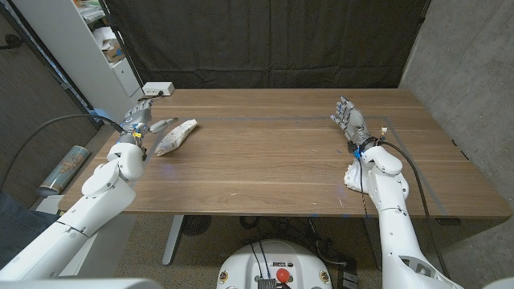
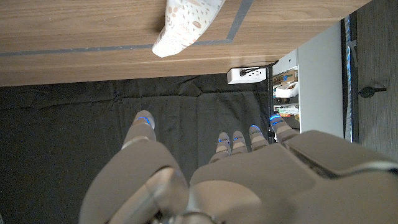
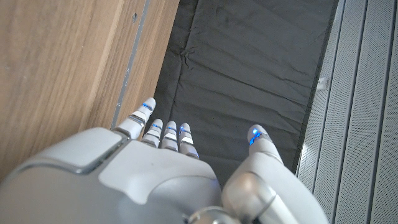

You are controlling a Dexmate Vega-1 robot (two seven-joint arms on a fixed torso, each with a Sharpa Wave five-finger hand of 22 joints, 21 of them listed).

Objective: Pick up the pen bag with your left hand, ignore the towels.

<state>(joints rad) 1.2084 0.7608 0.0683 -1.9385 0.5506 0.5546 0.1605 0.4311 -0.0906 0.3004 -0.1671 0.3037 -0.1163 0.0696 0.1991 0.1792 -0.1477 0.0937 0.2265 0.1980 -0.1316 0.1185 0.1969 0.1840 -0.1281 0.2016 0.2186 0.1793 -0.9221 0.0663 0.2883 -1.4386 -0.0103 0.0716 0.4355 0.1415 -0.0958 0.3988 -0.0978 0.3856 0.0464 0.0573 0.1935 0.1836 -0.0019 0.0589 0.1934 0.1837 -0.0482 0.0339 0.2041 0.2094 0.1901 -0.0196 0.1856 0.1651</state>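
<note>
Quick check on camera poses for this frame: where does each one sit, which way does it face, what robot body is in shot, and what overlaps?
Head view: fixed on the robot's head, looking down the wooden table; both arms, left hand, right hand, pen bag.
Left wrist view: behind the left hand, facing the table's far edge and black curtain; pen bag.
Right wrist view: behind the right hand, facing table edge and curtain.
Shared: head and left wrist views both show the pen bag.

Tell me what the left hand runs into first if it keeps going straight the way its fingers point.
Probably nothing on the table: the left hand points toward the far edge, with the pen bag off to its side. Beyond lies the black curtain; depth is unclear.
</note>
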